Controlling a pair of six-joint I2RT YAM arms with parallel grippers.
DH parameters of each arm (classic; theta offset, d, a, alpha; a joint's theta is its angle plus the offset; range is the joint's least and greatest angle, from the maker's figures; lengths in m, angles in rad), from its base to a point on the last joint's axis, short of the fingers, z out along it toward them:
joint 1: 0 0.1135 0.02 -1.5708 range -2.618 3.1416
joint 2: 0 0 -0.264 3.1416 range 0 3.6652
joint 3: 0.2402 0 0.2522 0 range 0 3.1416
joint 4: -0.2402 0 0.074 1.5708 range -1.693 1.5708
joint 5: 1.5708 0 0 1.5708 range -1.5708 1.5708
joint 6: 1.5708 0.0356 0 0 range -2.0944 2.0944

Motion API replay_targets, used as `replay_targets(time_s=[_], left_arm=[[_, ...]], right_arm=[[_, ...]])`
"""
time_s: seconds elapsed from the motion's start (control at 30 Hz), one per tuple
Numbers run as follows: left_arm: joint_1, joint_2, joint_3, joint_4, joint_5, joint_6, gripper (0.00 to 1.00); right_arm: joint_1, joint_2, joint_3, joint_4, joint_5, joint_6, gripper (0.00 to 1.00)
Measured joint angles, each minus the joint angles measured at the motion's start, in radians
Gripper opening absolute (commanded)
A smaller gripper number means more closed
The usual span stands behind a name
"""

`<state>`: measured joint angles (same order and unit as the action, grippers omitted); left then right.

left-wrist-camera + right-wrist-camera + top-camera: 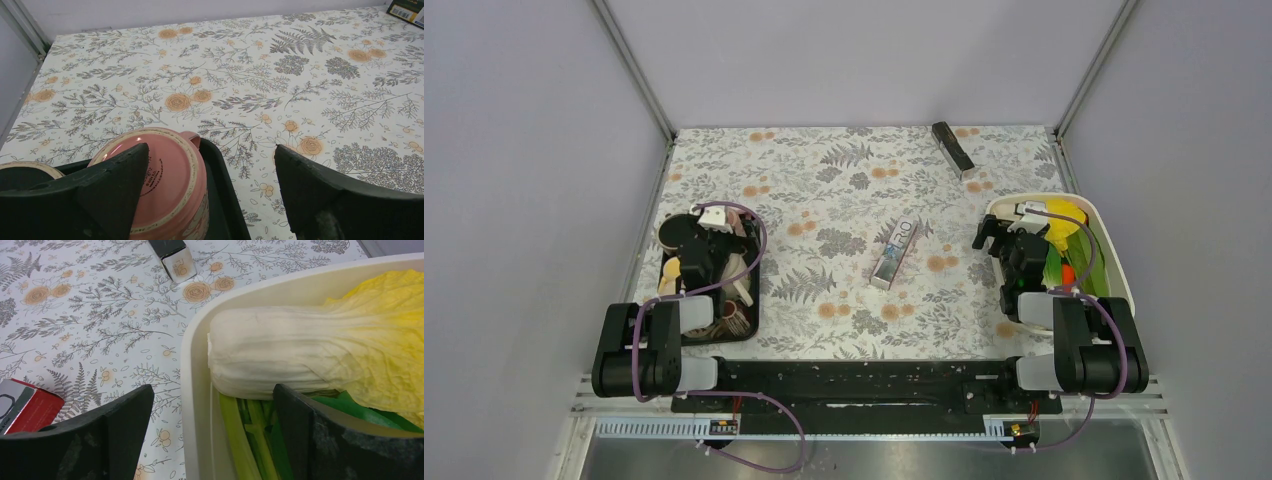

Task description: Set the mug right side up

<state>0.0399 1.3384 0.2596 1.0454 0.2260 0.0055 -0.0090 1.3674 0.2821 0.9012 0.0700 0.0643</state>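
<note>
- Mug: pink glazed ceramic, glossy, with a rougher pale foot ring.
- Tray: smooth black plastic, faintly shiny.
- Table cover: matt, smooth printed sheet.
- Tub: smooth cream plastic, satin.

Mug lower part cut off by frame edge; tray contents indistinct.

This is a robotics lab test cell: plain grey walls and aluminium struts box in a cloth-covered table, with two robot arms bolted to a black rail. Kitchen props are staged there: a pink mug in a black tray, and a cabbage in a white tub.
</note>
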Motion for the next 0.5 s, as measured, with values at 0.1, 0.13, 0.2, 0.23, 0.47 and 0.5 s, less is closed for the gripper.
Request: replay_targets(time_s=[0.1,0.13,0.2,0.23,0.47,0.5], left_arm=[[0.000,0.000,0.000,0.000,0.000,-0.001,0.99],[0.000,0.000,0.000,0.000,-0.001,-0.001,0.99],[0.000,0.000,0.000,0.001,0.000,-0.002,0.99],[0.001,0.000,0.000,0.000,0.002,-0.002,0.99],[0.024,-0.050,0.259,-0.467,0.046,-0.008,0.99],[0.026,-0.056,0.326,-0.560,0.065,0.006,0.99]], right_arm=[[0.000,0.000,0.000,0.000,-0.001,-0.001,0.99],[0.000,-0.001,0.000,-0.002,-0.003,-0.005,0.99],[0.000,-0.012,0.000,-0.016,-0.005,-0.008,0.99],[0.000,-0.026,0.000,-0.029,-0.006,-0.010,0.99],[0.000,-0.206,0.042,-0.199,-0.062,-0.020,0.99],[0.000,-0.232,0.063,-0.239,-0.081,-0.017,0.99]])
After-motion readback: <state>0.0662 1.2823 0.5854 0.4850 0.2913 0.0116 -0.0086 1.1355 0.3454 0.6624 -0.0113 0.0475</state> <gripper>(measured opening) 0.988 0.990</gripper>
